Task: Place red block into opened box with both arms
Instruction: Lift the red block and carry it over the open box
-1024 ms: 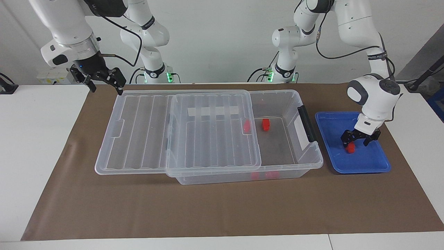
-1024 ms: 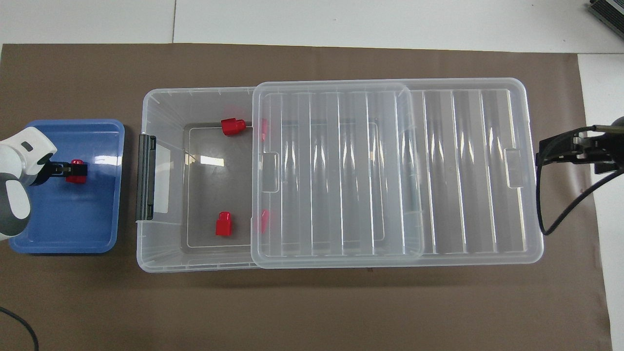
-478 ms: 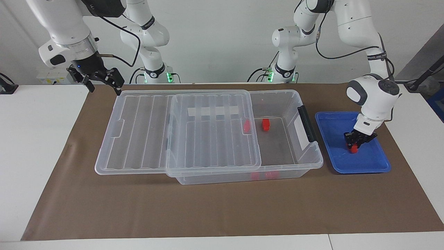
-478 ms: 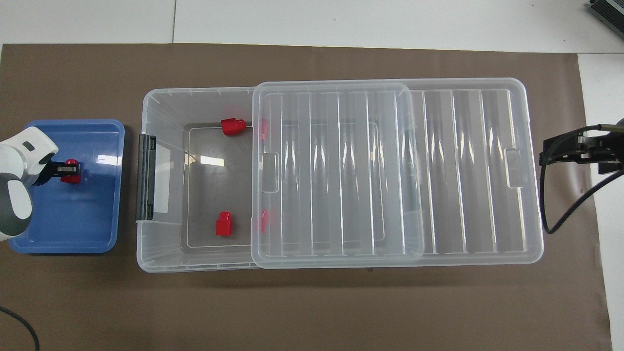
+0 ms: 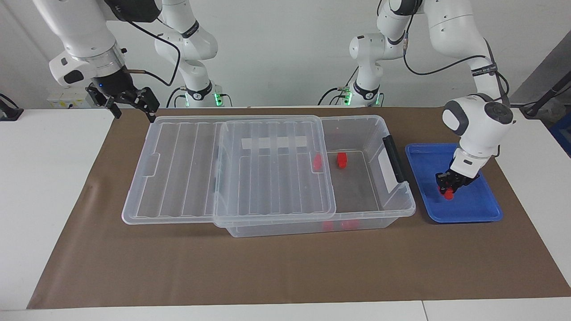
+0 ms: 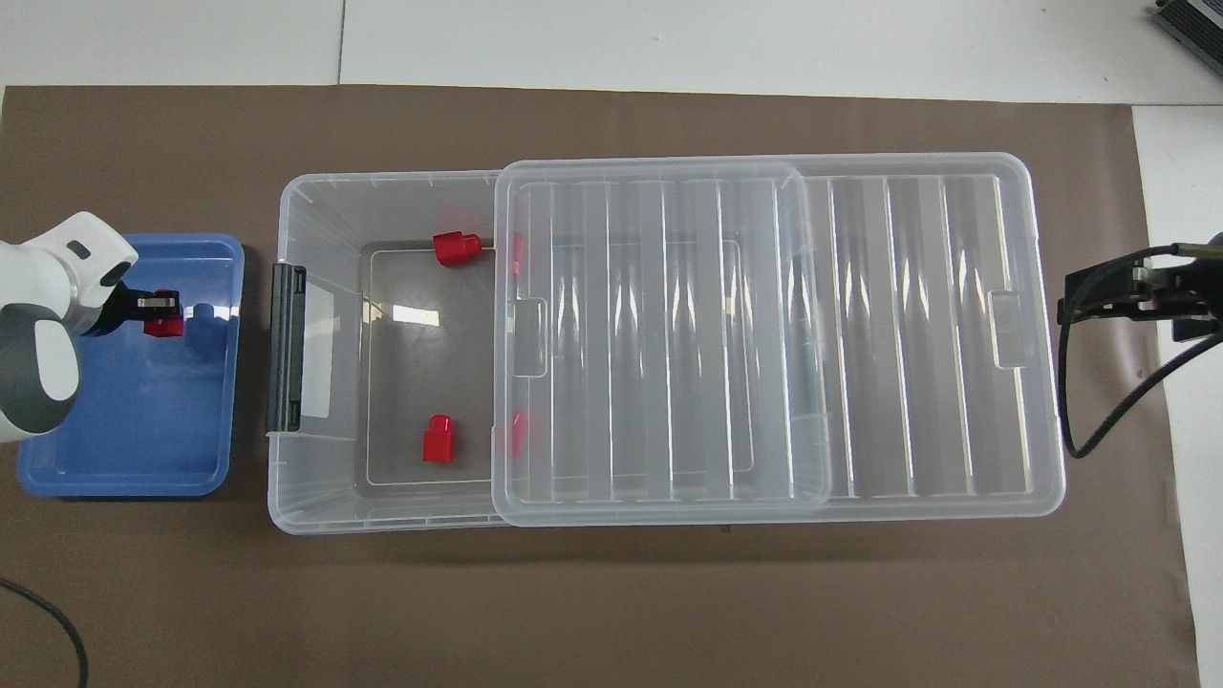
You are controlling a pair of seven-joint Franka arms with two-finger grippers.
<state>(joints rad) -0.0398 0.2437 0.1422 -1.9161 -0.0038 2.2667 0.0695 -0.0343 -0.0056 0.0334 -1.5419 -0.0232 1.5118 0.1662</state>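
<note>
Left pincer [image 5: 448, 186] is clamped on the red block [image 5: 448, 193] over the blue tray [image 5: 468, 213], which sits beside the box [image 5: 392, 209] at its black-handle end. The box's lid [image 5: 272, 174] is slid partway off. Right pincer [image 5: 129, 103] waits with fingers apart above the bench [image 5: 267, 267], over the lid's end.

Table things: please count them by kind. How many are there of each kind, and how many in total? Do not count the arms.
Red blocks: 5 (one in the left gripper over the tray, two in the box's open part, two faintly seen under the lid)
Clear box: 1
Clear lid: 1
Blue tray: 1
Total: 8
</note>
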